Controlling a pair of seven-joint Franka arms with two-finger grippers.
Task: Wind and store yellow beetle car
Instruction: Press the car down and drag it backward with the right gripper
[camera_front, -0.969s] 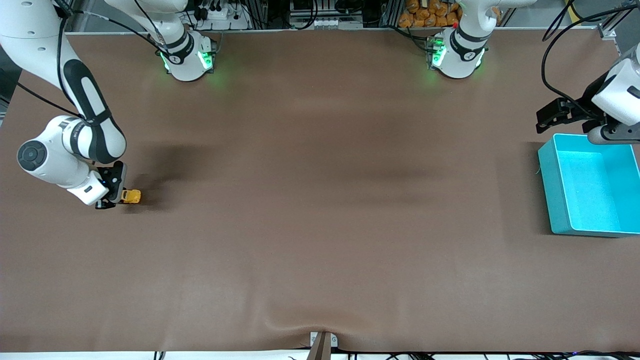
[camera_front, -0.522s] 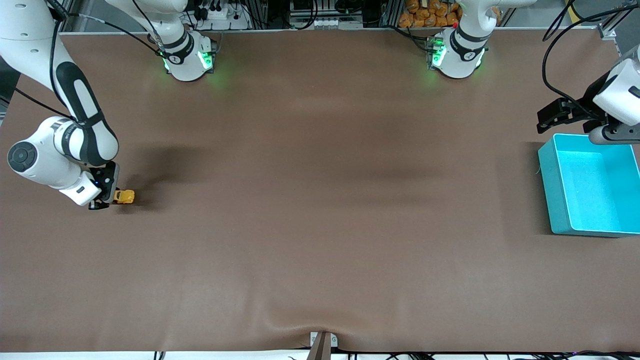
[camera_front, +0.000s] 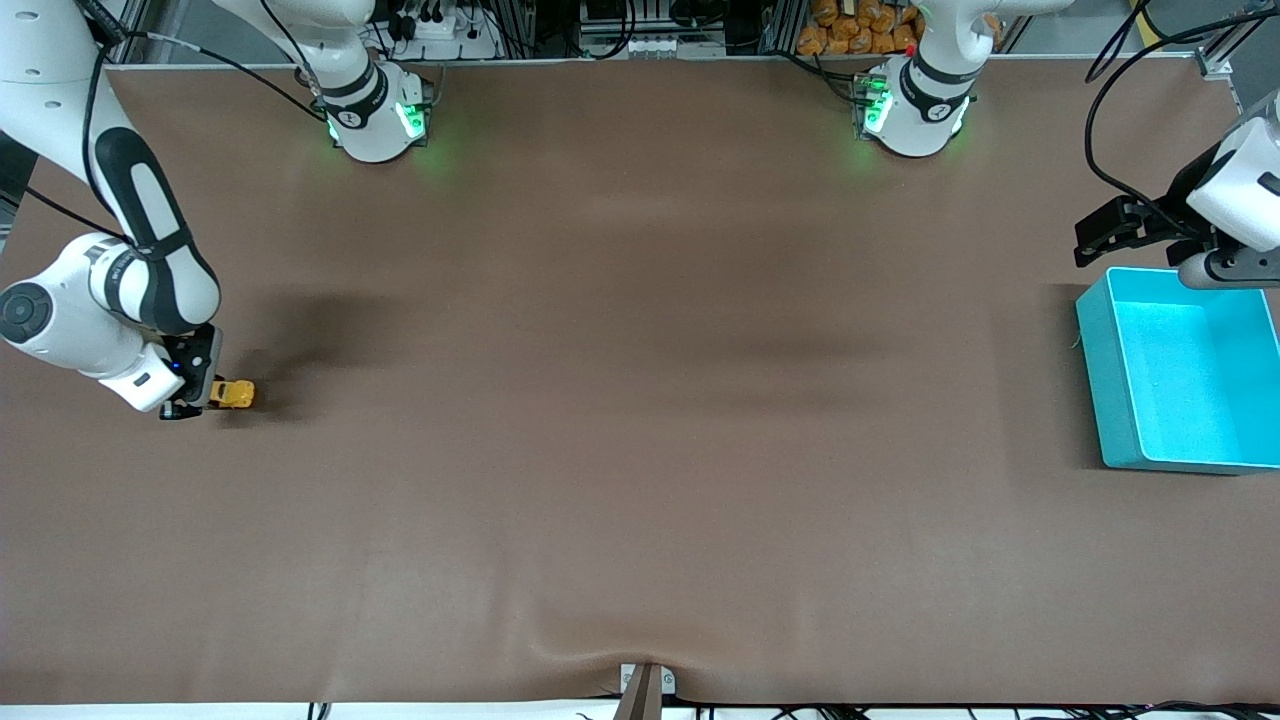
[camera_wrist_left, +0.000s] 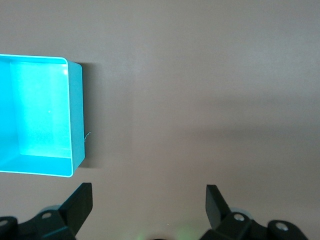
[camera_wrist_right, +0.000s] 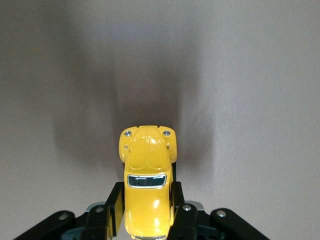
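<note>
The yellow beetle car (camera_front: 234, 394) is low on the brown mat at the right arm's end of the table. My right gripper (camera_front: 212, 395) is shut on its sides. In the right wrist view the car (camera_wrist_right: 146, 175) sits between the two black fingers (camera_wrist_right: 116, 205), its nose pointing away from the gripper (camera_wrist_right: 146, 194). My left gripper (camera_front: 1090, 238) hangs open and holds nothing, over the mat by the teal bin (camera_front: 1100, 370), where the arm waits. The left wrist view shows bare mat between the wide-apart tips of the gripper (camera_wrist_left: 148, 196) and the bin (camera_wrist_left: 76, 115) off to one side.
The teal bin has nothing inside that I can see. Both arm bases (camera_front: 372, 115) (camera_front: 912, 110) stand along the table's back edge. A small bracket (camera_front: 645, 685) sits at the front edge, where the mat wrinkles.
My right gripper has drawn the car backward along the mat toward the right arm's end of the table. The left arm has stayed still.
</note>
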